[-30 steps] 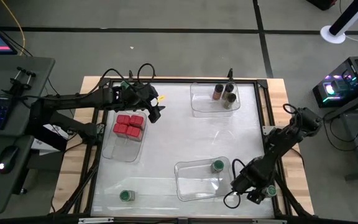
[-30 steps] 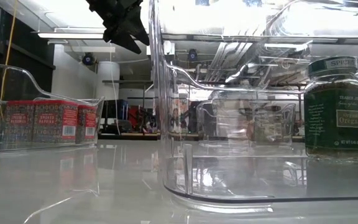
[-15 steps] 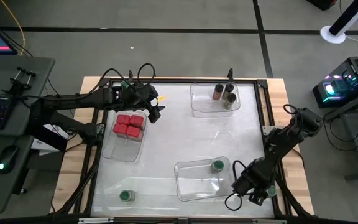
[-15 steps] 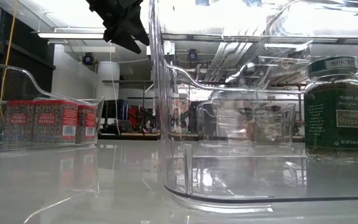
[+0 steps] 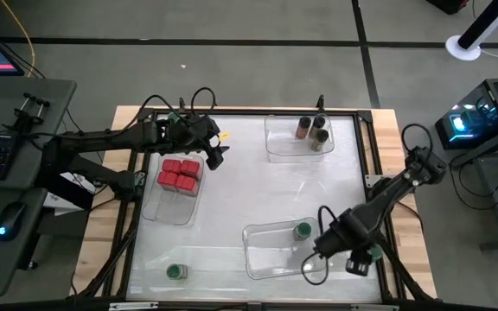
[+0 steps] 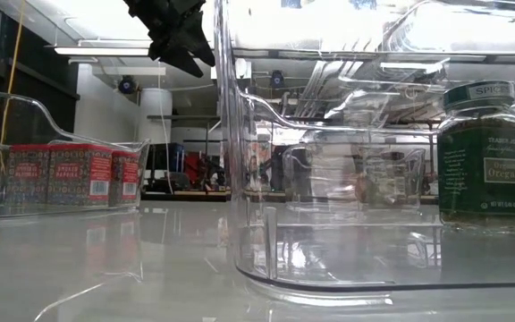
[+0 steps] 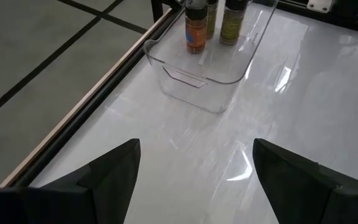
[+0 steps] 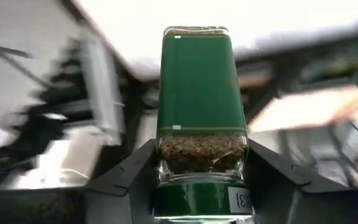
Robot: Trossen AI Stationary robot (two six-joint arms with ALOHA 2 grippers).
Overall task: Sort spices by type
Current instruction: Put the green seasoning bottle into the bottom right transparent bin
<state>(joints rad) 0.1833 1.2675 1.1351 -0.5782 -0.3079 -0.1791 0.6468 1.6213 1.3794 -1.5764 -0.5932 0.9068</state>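
Right gripper (image 5: 369,250) is clamped on a green-lidded jar (image 8: 201,112), fingers (image 8: 129,171) pressed to both sides so it can be carried. Just beside it lies the clear tray (image 5: 262,250) holding another green-lidded jar (image 5: 303,231), likely the destination. Left gripper (image 5: 217,157) waits, fingers apart, just beside the red boxes (image 5: 178,173).

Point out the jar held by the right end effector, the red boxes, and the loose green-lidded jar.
held jar (image 8: 199,93), right wrist view, green label.
red boxes (image 5: 179,173), high view, middle of the cluster's tops.
loose green-lidded jar (image 5: 175,272), high view, lid.
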